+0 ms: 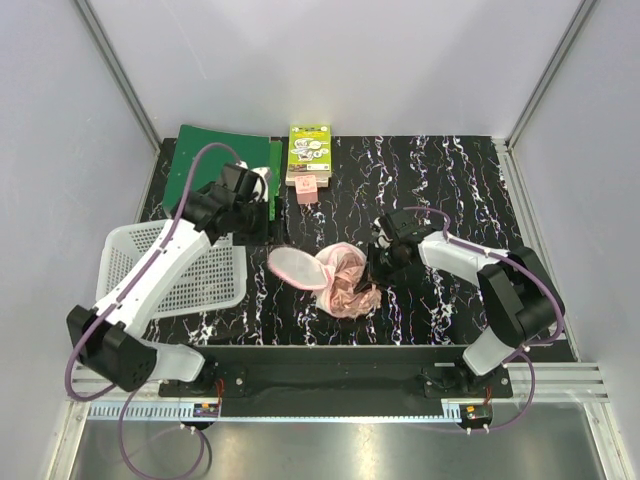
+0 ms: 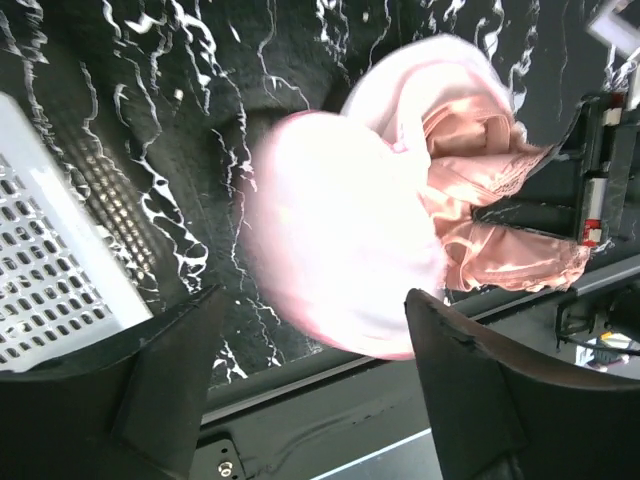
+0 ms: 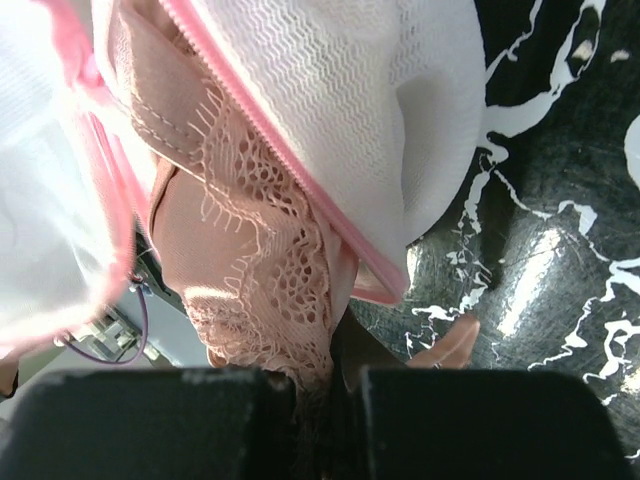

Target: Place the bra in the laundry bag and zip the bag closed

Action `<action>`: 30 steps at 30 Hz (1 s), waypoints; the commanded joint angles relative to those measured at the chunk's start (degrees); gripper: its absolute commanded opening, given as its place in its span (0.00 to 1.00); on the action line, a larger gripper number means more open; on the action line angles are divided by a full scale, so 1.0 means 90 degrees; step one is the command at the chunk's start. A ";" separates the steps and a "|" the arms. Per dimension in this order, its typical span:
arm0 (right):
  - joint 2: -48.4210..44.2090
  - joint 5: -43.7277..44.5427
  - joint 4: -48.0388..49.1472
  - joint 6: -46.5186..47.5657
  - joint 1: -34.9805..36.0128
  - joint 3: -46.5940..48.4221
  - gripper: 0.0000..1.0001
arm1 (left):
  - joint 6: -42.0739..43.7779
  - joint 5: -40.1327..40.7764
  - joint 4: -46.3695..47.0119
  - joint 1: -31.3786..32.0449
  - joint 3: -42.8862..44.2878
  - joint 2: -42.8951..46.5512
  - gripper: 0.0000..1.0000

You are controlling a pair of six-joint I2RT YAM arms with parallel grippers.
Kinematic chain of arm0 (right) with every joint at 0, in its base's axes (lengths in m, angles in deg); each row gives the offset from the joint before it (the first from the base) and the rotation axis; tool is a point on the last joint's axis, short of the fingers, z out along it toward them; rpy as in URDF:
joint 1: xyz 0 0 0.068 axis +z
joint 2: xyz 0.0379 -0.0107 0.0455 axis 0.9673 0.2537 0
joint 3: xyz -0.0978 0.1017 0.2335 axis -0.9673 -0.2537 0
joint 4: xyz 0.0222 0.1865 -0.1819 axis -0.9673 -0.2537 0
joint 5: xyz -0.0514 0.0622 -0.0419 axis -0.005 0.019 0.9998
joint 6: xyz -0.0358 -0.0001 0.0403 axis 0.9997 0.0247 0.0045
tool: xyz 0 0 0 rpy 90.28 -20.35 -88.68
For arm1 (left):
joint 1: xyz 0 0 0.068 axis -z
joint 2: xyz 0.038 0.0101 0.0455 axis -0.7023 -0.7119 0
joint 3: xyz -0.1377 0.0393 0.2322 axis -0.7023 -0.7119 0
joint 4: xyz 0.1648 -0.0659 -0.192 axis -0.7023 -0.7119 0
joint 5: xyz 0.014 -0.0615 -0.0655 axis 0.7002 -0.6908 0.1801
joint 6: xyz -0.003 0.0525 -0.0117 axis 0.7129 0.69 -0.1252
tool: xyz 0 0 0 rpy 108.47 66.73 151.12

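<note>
The laundry bag [image 1: 295,267] lies open at the table's middle, a white mesh clamshell with pink zip edging; it also shows in the left wrist view [image 2: 340,250] and the right wrist view [image 3: 380,110]. The peach lace bra [image 1: 350,292] sits crumpled in its right half and spills over the rim [image 2: 490,200]. My right gripper [image 1: 368,283] is at the bag's right side, shut on the bra's lace edge [image 3: 260,270], with the fabric pinched between its jaws [image 3: 320,385]. My left gripper [image 1: 256,212] hovers behind and left of the bag, open and empty [image 2: 315,295].
A white lattice basket [image 1: 175,270] lies at the left, under the left arm, and shows in the left wrist view [image 2: 50,250]. A green folder [image 1: 215,155] and a green-white box [image 1: 309,152] sit at the back. A small pink item [image 1: 307,190] lies before the box.
</note>
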 commanded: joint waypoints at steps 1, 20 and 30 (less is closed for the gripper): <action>-0.0095 -0.0339 -0.0195 0.0037 0.0021 0.0293 0.00 | -0.0147 -0.0359 0.0155 0.0027 0.0085 0.0856 0.73; -0.0378 -0.1141 -0.0449 0.1442 0.0021 0.0733 0.00 | 0.1082 -0.2465 0.1641 0.0867 -0.0347 -0.0704 0.91; -0.1199 -0.1618 -0.0255 0.2058 0.0021 0.0665 0.00 | 0.1620 -0.3158 0.1631 0.0769 -0.0269 -0.0967 0.99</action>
